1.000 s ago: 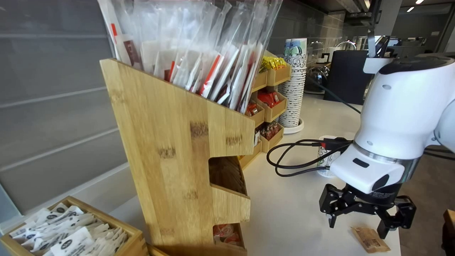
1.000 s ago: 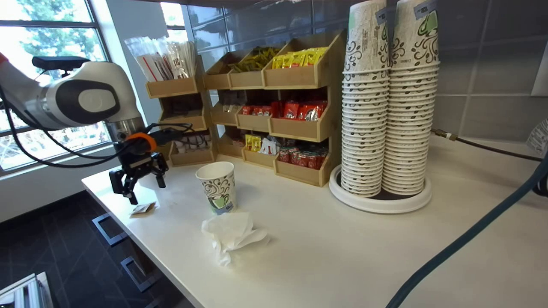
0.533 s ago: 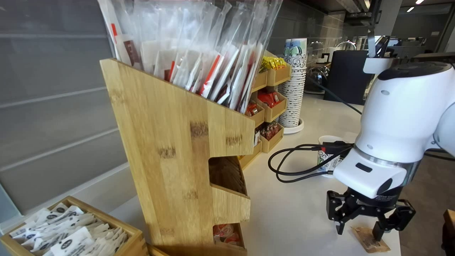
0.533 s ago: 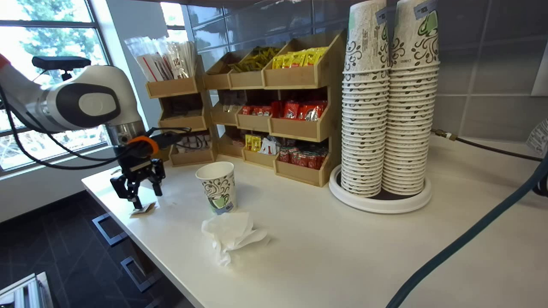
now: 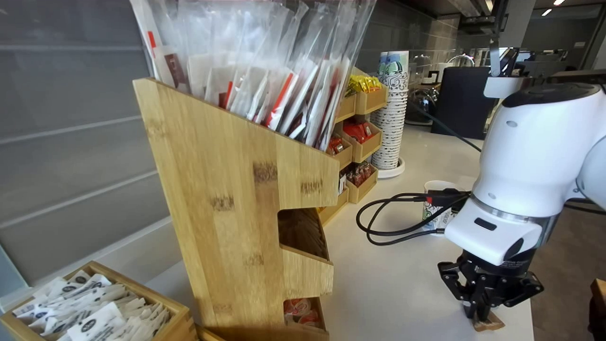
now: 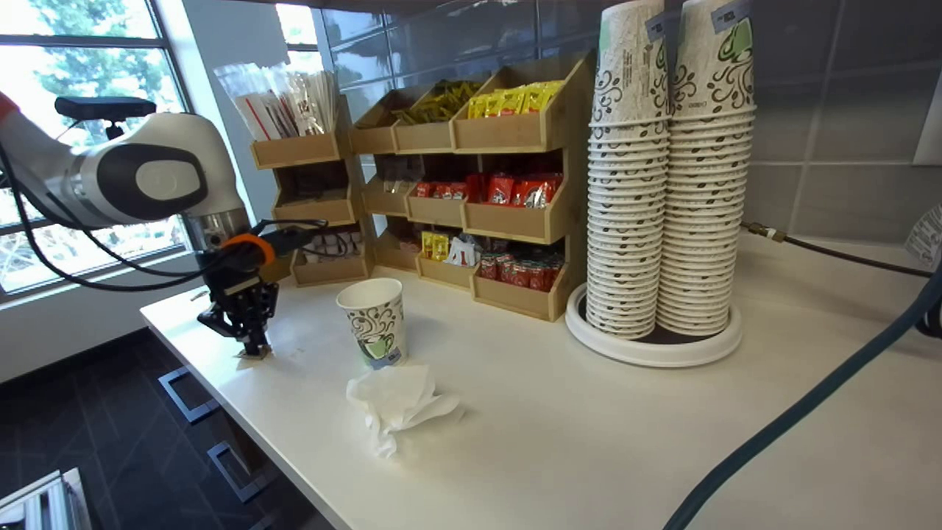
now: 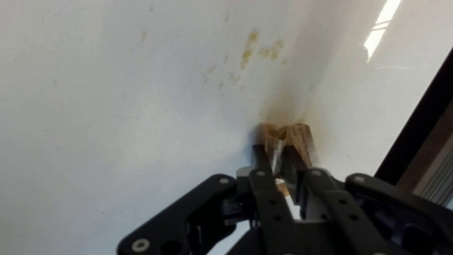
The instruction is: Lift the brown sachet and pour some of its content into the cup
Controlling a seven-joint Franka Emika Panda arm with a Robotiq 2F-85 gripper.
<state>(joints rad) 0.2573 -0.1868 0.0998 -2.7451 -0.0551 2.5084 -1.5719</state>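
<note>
The gripper [image 7: 277,154] hangs low over the counter [image 7: 124,117], its 2 fingers [image 7: 260,156] pinching the sachet [image 7: 302,141] between them. The sachet is at the fingertips, down at counter level; whether all of it rests on the surface I cannot tell.

In the wrist view 1 end of it juts past the tips toward the top of that view, and a crease runs back from there into the gap between the fingers, where a small tan patch shows again. The fingers hide the rest, so I cannot tell which side is the longer, nor fix the long axis beyond the line of that crease. In an exterior view a corner pokes out low, to the right of the fingertips.

Its paper is tan-brown and buckled. The jutting end rises in 2 folds with a darker brown hollow between; a pale glint runs down the crease. The flap to the right of the fingers in the wrist view carries fine dark print, too blurred to read.

Yellow-brown stains [image 7: 252,42] mark the counter ahead of the fingertips. The cup [image 6: 375,324], patterned, stands upright near the gripper but apart from it, to its right in an exterior view. The napkin [image 6: 401,405], crumpled, lies just beside the cup.
</note>
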